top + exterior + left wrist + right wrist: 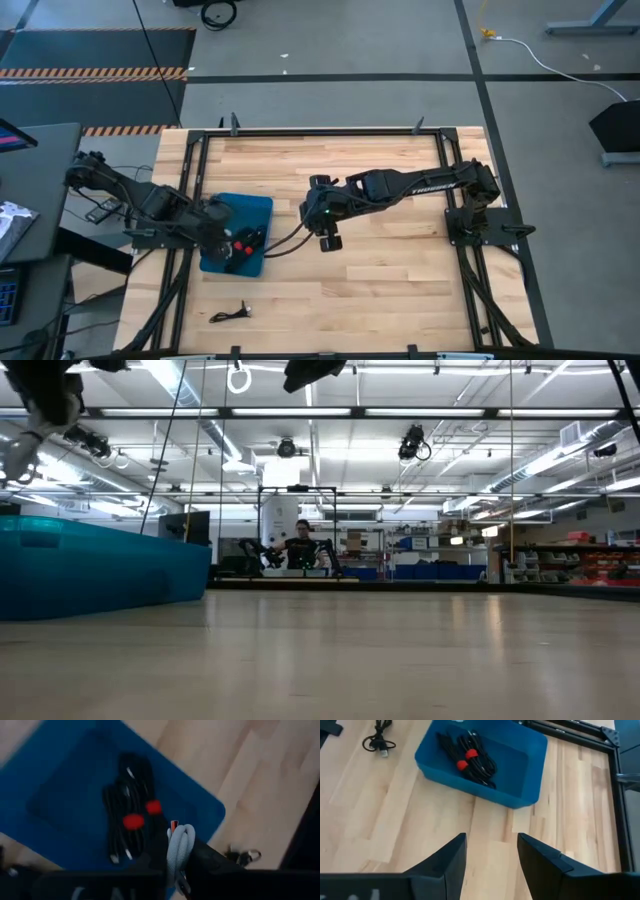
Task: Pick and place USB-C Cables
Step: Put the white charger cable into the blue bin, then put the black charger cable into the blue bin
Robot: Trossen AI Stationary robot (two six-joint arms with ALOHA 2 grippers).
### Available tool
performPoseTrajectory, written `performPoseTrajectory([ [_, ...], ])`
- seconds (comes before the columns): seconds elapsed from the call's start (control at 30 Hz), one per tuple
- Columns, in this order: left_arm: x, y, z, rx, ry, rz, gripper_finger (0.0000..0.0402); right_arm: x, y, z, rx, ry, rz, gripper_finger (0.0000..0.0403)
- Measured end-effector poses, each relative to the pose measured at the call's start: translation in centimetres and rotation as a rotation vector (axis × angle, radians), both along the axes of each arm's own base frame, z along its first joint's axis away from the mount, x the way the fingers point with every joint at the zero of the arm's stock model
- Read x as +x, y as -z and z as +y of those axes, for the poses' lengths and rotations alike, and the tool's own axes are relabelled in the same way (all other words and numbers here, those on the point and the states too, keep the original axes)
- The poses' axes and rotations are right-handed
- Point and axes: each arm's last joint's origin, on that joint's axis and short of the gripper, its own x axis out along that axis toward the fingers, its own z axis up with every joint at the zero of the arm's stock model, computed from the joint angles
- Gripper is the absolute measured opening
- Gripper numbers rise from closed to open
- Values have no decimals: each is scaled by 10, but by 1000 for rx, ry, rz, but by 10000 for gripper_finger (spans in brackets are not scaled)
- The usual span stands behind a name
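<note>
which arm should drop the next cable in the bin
Left. The left hand is above the blue bin, holding a grey-white cable. The right hand is open and empty, over bare table beside the bin.

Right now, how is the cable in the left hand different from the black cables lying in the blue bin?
The grey-white cable is pale and gripped in the left hand above the blue bin; the black cables are dark with red ties and lie loose on the bin floor. Both are coiled into small bundles.

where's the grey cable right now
The grey cable is held in the left gripper, just above the blue bin on the table's left side.
</note>
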Motion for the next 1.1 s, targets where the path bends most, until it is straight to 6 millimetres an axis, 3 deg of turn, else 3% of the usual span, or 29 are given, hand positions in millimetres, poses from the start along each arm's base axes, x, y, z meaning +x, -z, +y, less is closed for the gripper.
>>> performPoseTrajectory([
  [0.13,9,11,-8,-40,29,114,44,-1,0,5,24,11,1,181],
  [0.33,15,31,-10,67,16,346,63,-4,1,18,44,-3,9,183],
  [0.7,27,43,-14,105,30,395,184,-11,2,42,49,-47,38,183],
  [0.9,33,40,-14,122,108,299,217,-18,6,47,58,-27,98,183],
  [1.1,38,28,-47,-46,313,60,202,-27,31,50,35,-31,241,182],
])
